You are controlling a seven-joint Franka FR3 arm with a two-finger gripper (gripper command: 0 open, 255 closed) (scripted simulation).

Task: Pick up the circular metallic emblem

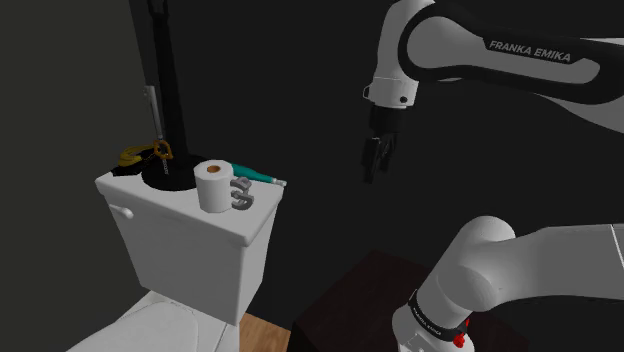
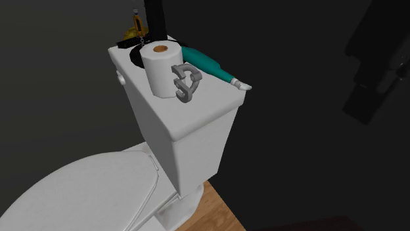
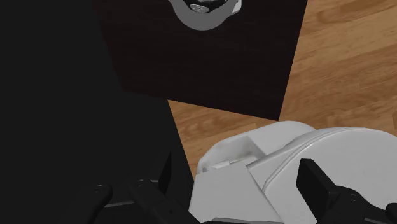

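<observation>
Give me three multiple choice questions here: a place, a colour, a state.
1. The grey emblem lies: A on the tank lid beside the paper roll; B on the floor; C on the seat.
2. The long tool beside the roll is: A red; B teal; C yellow.
3. The gripper is: A shut on the emblem; B shut on the roll; C open, empty.
A, it sits on the lid by the roll; B, its handle is teal; C, its fingers stand apart in mid-air.
</observation>
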